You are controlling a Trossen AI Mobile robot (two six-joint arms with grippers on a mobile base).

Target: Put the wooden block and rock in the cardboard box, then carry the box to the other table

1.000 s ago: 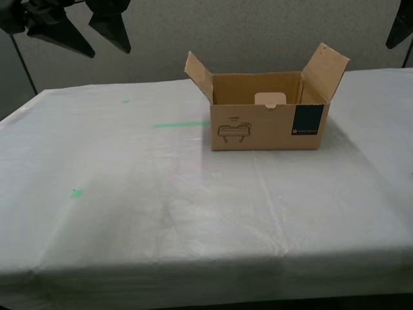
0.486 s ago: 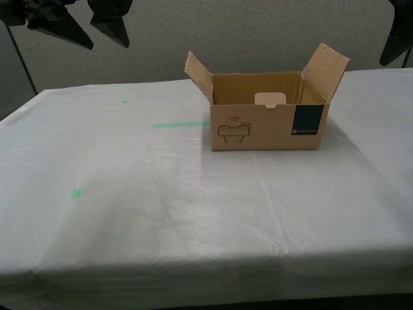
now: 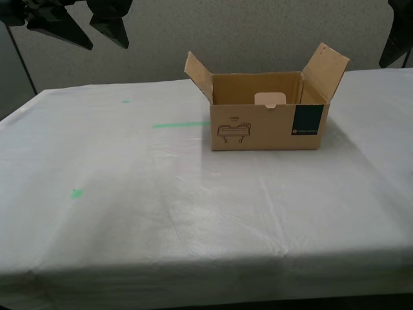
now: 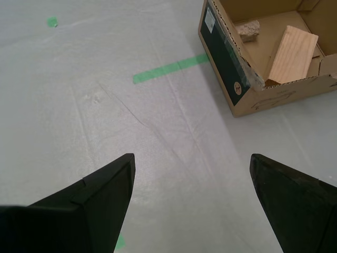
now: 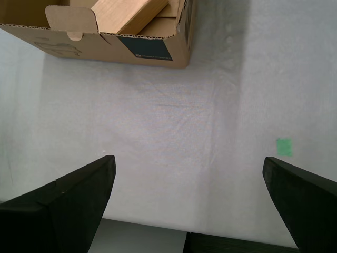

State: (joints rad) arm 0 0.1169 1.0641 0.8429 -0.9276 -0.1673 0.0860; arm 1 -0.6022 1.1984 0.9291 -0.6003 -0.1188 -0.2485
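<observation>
The cardboard box (image 3: 264, 132) stands open on the table with the wrinkled white cloth. Inside it lie the wooden block (image 4: 291, 52) and, in a corner, the rock (image 4: 248, 30). The first wrist view catches the box (image 5: 105, 45) and one end of the block (image 5: 129, 13). In the exterior view the box's front wall hides both objects. My second gripper (image 4: 191, 156) hangs open and empty, high at the exterior view's top left (image 3: 108, 45). My first gripper (image 5: 189, 158) is open and empty too, at the exterior view's top right (image 3: 393, 42).
A green tape strip (image 3: 181, 124) runs up to the box's side, and small green marks (image 3: 76, 192) dot the cloth. The box's flaps (image 3: 332, 64) stand up at both ends. The table's near edge (image 3: 206, 268) crosses the bottom of the exterior view.
My first gripper has drifted slightly downward and inward in the exterior view. The box has not moved.
</observation>
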